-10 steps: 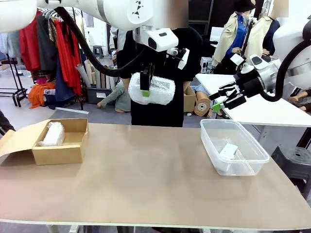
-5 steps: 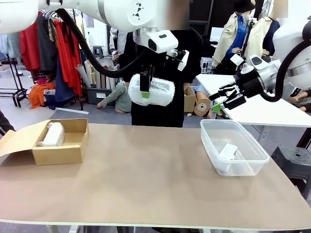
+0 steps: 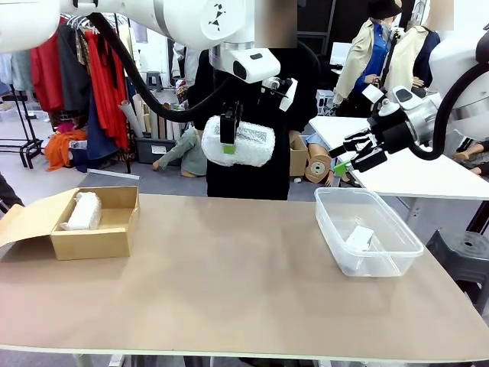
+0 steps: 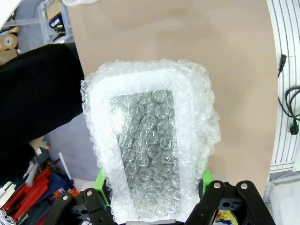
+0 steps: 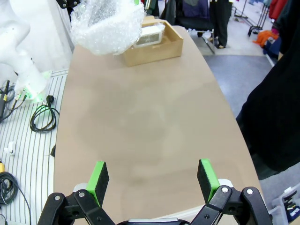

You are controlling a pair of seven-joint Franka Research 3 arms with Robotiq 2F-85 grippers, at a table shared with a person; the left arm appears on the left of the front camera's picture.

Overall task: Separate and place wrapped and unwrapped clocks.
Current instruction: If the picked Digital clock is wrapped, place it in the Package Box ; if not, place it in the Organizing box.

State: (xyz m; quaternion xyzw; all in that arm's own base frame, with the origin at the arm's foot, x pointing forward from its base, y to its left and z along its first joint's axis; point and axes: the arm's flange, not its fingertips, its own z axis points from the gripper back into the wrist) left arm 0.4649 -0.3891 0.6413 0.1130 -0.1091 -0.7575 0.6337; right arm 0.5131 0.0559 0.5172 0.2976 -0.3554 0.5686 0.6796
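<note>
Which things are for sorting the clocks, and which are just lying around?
For the job: wrapped clock in left tool; wrapped clock in box; bare clock in tub.
Lying around: clothes rack, tape rolls.

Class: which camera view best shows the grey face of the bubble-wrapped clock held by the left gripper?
The left wrist view: the bubble-wrapped clock faces the lens, grey face plain between the fingers. The front view shows it sideways in the left gripper, high above the table. The right wrist view catches it as a whitish bundle.
</note>
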